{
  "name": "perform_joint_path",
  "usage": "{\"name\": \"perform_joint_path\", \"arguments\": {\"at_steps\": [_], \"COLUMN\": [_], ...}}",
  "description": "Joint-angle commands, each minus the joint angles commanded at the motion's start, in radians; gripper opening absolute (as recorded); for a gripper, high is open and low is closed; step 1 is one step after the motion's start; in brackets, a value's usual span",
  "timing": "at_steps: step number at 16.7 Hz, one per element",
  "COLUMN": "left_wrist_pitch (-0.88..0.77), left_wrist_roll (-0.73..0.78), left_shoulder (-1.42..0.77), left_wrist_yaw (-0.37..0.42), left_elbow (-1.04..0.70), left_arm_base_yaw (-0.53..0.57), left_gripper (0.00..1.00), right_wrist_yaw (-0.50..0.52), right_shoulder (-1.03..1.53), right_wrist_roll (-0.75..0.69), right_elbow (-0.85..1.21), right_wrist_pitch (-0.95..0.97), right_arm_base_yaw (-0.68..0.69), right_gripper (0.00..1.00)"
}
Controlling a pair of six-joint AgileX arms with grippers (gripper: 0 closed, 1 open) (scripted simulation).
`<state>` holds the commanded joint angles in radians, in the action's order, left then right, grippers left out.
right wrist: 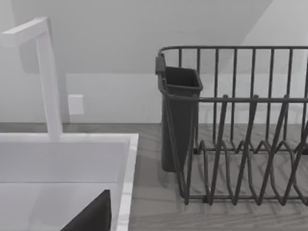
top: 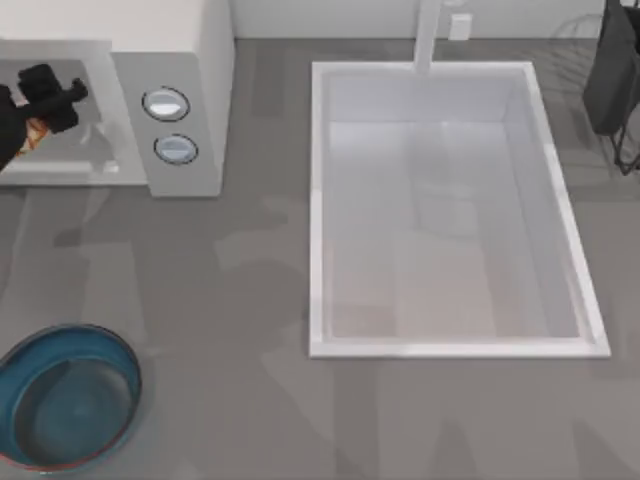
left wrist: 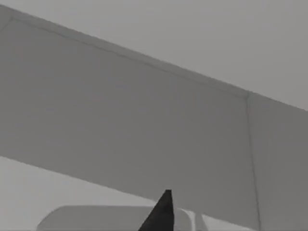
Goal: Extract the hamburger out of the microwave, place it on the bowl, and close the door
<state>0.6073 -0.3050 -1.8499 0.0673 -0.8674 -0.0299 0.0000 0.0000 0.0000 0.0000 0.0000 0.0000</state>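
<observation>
While a sliver of orange-brown shows under the black fingers at the upper left of the top view, that patch looks like the hamburger (top: 33, 135), sitting in the front cavity of the microwave (top: 190, 60). It's mostly hidden by the arm, so I'd say it's probably the bun rather than swear to it.

Around it, the left gripper (top: 48, 92) reaches into the cavity mouth, wrist coming in from the frame's left edge, fingers pointing toward the control panel with its two knobs (top: 166, 104). Whether those fingers are clamped on the bun or merely spread around it, I cannot tell from up here; the left wrist view offers just one dark fingertip (left wrist: 161, 214) against the pale inner walls.

Progress check: the extraction is underway at best. Down in the lower left of the top view the bowl (top: 120, 350) sits with nothing in it, well apart from the microwave, so the placing is yet to come, and closing the door comes after that.

Further out, the sink (top: 320, 200) fills the middle of the table. The right arm is out of the top view, its wrist camera looking past the faucet (right wrist: 48, 77).
</observation>
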Motion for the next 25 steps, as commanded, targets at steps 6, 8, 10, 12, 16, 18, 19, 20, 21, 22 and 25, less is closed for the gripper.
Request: {"name": "perform_joint_path", "arguments": {"at_steps": [6,8,10,12,16,18,19,20,21,22,25], "left_wrist_pitch": [-0.589,-0.813,-1.041,-1.269,-1.691,-1.874,-1.955,-2.029,-2.095,-2.153,-2.269], "left_wrist_roll": [-0.638,-0.884,-1.136,-1.386,-1.852,-2.055,-2.144,-2.224,-2.295,-2.357,-2.475], "left_shoulder": [-0.027,-0.047,-0.077,-0.115,-0.220,-0.283,-0.316,-0.348,-0.378,-0.406,-0.468], "left_wrist_yaw": [-0.183,-0.253,-0.326,-0.398,-0.535,-0.596,-0.623,-0.648,-0.671,-0.691,-0.733], "left_elbow": [-0.236,-0.308,-0.371,-0.421,-0.476,-0.483,-0.482,-0.480,-0.476,-0.472,-0.460], "left_arm_base_yaw": [0.190,0.261,0.332,0.402,0.530,0.585,0.609,0.632,0.652,0.669,0.705], "left_gripper": [0.00,0.00,0.00,0.00,0.00,0.00,0.00,0.00,0.00,0.00,0.00], "right_wrist_yaw": [0.000,0.000,0.000,0.000,0.000,0.000,0.000,0.000,0.000,0.000,0.000], "right_shoulder": [0.000,0.000,0.000,0.000,0.000,0.000,0.000,0.000,0.000,0.000,0.000], "right_wrist_roll": [0.000,0.000,0.000,0.000,0.000,0.000,0.000,0.000,0.000,0.000,0.000], "right_elbow": [0.000,0.000,0.000,0.000,0.000,0.000,0.000,0.000,0.000,0.000,0.000], "right_wrist_pitch": [0.000,0.000,0.000,0.000,0.000,0.000,0.000,0.000,0.000,0.000,0.000], "right_arm_base_yaw": [0.000,0.000,0.000,0.000,0.000,0.000,0.000,0.000,0.000,0.000,0.000], "right_gripper": [1.00,1.00,1.00,1.00,1.00,1.00,1.00,1.00,1.00,1.00,1.00]}}
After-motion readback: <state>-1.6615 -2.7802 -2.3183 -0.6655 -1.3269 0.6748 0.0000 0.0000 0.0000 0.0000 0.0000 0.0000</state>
